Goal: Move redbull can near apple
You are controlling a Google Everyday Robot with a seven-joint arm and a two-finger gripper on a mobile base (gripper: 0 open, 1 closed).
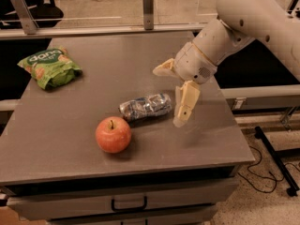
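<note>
Single frame, tabletop, entries run left to right.

- Green chip bag (50,67): lies flat at the far-left corner of the grey table (70,158), well apart from the gripper and to its left. Looks puffed. Cannot tell whether it is sealed, and its contents do not show.
- Apple (113,134): upright with its stem up, near the front edge. It sits left of the gripper and nearer the camera than it.
- Redbull can (145,107): on its side on the table, long axis roughly left-right, its surface crumpled. It rests just behind and right of the apple, a narrow gap apart. Its right end is just beside the gripper's lower finger. Contact there cannot be made out.
- Drawer (129,204): in the table front, below the apple and can, lower than the gripper. It is closed, with a dark handle, and nothing of its inside is visible.
- Gripper (168,97): at the right-centre of the table, just right of the can, spread wide and holding nothing. One finger points left above the can's far side. The other angles down with its tip close to the tabletop. The can is not enclosed between them.
- Arm (243,18): white, comes in from the upper right.
- Floor at right: dark cables (262,161).
</note>
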